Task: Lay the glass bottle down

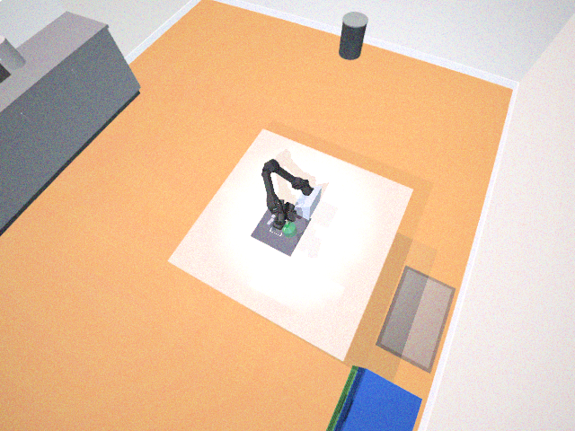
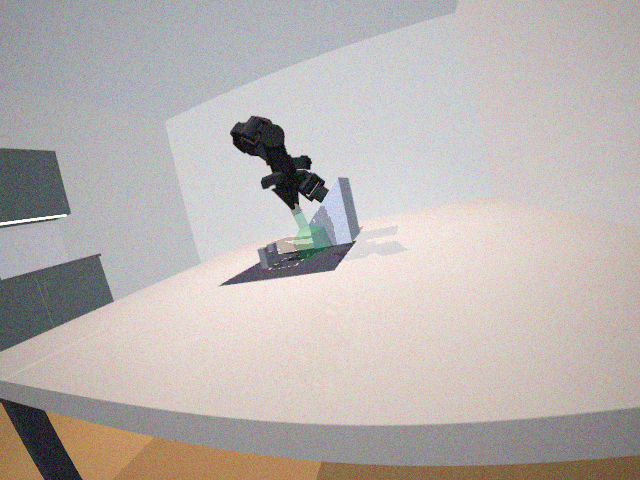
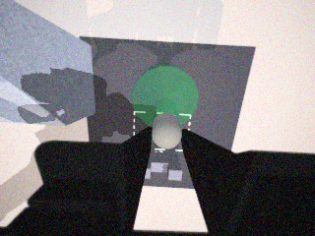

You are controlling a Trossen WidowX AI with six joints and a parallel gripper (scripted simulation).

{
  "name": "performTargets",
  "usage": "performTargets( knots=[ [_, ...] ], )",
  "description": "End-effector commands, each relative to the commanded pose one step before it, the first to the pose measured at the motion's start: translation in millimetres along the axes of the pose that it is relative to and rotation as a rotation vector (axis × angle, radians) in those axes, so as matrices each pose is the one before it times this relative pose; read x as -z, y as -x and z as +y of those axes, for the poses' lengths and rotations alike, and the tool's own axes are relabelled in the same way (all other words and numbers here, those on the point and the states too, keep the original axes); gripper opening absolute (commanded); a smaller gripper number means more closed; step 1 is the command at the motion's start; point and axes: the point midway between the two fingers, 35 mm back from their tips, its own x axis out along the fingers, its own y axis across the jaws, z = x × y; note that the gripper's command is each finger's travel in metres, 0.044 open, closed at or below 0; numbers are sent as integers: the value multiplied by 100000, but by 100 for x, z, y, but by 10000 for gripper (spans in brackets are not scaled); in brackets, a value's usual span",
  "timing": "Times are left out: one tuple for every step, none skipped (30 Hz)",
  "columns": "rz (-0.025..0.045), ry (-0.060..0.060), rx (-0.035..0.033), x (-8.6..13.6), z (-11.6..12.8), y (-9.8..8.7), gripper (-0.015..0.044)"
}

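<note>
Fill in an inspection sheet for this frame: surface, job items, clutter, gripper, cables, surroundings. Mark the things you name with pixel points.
Surface: pale table (image 1: 223, 250) (image 2: 361, 335) with a dark mat (image 1: 274, 243) (image 2: 242, 277) (image 3: 221, 98).
Job items: green glass bottle (image 1: 289, 229) (image 2: 312, 240) (image 3: 165, 88), tilted, neck toward the grey rest (image 2: 264, 257) (image 3: 175, 175); dashed outline (image 1: 276, 233) (image 3: 134, 125) on the mat.
Clutter: pale blue wedge-like block (image 1: 310, 204) (image 2: 348, 206) (image 3: 44, 54) beside the bottle.
Gripper (image 2: 295, 207) (image 3: 166, 132): shut on the bottle's neck.
Cables: nothing seen.
Surroundings: grey cabinet (image 1: 69, 88) (image 2: 56, 294), dark cylindrical bin (image 1: 351, 41), blue item (image 1: 385, 399).
</note>
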Motion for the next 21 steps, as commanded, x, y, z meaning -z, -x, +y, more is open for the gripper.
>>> performTargets(
  knots=[
    [976, -69, 224, 966, -17, 156, 111],
    [-232, 19, -56, 95, -2, 10, 111],
    [-234, 19, -55, 95, -2, 9, 111],
    [-236, 20, -54, 95, -2, 9, 111],
    [-237, 21, -53, 96, -2, 9, 111],
    [-238, 22, -52, 96, -2, 8, 111],
    [-238, 22, -51, 95, -2, 8, 111],
    [-239, 23, -50, 94, -2, 8, 111],
    [-240, 23, -49, 94, -2, 7, 111],
    [-241, 24, -48, 94, -2, 7, 111],
    [-243, 24, -47, 94, -2, 7, 111],
    [-244, 25, -46, 94, -2, 7, 111],
    [-245, 26, -45, 94, -2, 6, 111],
    [-247, 26, -44, 94, -2, 6, 111],
    [-248, 27, -43, 94, -2, 6, 111],
    [-249, 28, -42, 94, -1, 6, 111],
    [-250, 29, -41, 94, -1, 5, 111],
    [-250, 29, -40, 94, -1, 5, 111],
    [-251, 30, -39, 94, -1, 5, 111],
    [-252, 31, -38, 94, -1, 4, 111],
    [-253, 31, -37, 93, -1, 4, 111]
  ],
)
